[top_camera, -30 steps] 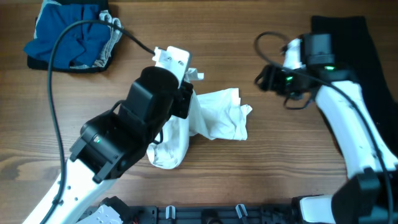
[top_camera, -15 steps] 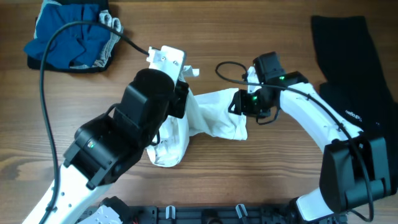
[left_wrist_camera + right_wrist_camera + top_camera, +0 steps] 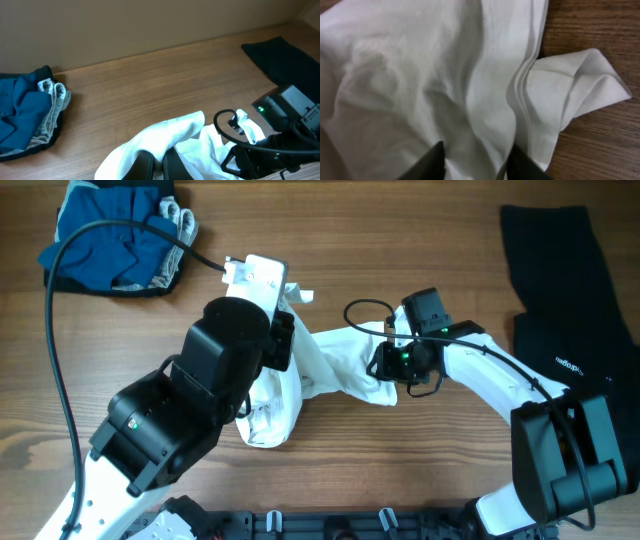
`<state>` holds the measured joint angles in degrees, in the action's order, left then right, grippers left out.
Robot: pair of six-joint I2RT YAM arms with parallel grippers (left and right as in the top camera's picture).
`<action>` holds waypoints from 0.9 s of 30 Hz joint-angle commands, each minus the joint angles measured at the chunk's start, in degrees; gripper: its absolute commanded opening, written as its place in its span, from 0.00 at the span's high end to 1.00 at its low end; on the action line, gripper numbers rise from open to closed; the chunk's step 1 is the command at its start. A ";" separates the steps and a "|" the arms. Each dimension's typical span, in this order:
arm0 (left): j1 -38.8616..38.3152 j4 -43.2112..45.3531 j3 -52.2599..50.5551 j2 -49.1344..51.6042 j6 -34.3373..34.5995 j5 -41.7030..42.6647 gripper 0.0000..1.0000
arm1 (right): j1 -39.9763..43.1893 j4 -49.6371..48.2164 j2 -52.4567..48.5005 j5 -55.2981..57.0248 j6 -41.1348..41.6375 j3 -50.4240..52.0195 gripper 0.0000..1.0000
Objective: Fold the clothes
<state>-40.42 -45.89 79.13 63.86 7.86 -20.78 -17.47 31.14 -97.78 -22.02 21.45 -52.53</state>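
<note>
The white garment (image 3: 335, 370) lies crumpled in the middle of the table, stretched into a loose band between the two tools. The left tool (image 3: 159, 162) is pressed together on a raised fold at one end of it. In the left wrist view the cloth drapes over and around the dark fingers. The right tool (image 3: 477, 162) sits low over the other end. Its fingers (image 3: 434, 161) stand apart and straddle a flat stretch of fabric beside a stitched hem, with no pinch to be seen. Just past this tool a folded corner of the garment pokes out onto bare wood.

Well away from the left tool, toward the far corner on its left, is a heap of blue clothes (image 3: 105, 235) with grey and black cloth at its edge. Beyond the right tool, on its outer side, a black garment (image 3: 565, 290) lies spread flat along the table's edge. It carries a small white logo (image 3: 567, 363), too small to read.

The table (image 3: 450, 470) is brown wood with a plain lengthwise grain. A black cable (image 3: 60, 330) loops from the left arm over the blue heap. A black rail (image 3: 330, 525) runs along the near edge behind both arms. The left wrist view shows a plain beige wall (image 3: 150, 25) rising right behind the far edge of the table.
</note>
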 commanded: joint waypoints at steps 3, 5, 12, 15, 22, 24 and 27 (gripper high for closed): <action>0.22 0.57 0.72 -0.96 0.76 -1.25 0.96 | -0.22 -1.36 -0.46 2.05 1.64 0.15 0.96; 0.22 0.57 0.72 -0.98 0.76 -1.44 0.96 | 0.63 -1.49 0.17 2.03 2.49 -1.77 0.96; 0.22 -0.28 0.72 -3.23 0.76 -6.43 0.96 | 11.72 8.83 4.85 2.75 -2.08 -17.59 0.96; 0.22 -0.24 0.72 -5.22 0.76 -9.51 0.96 | 17.20 16.22 6.38 2.86 -4.46 -23.93 0.95; 0.20 -0.26 0.72 -7.76 0.76 -11.45 0.96 | 18.99 24.04 9.01 0.90 -8.76 -25.66 0.96; 0.20 -0.26 0.70 -7.45 0.79 -11.41 0.96 | 16.96 24.94 8.79 0.52 -9.33 -23.96 0.87; 0.20 -0.26 0.70 -6.56 0.79 -11.23 0.96 | 13.25 24.70 8.09 -0.94 -9.40 -20.81 0.55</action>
<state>-40.42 -46.65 79.13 56.58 7.88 -30.52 -0.54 55.68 -89.01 -20.58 13.87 -76.42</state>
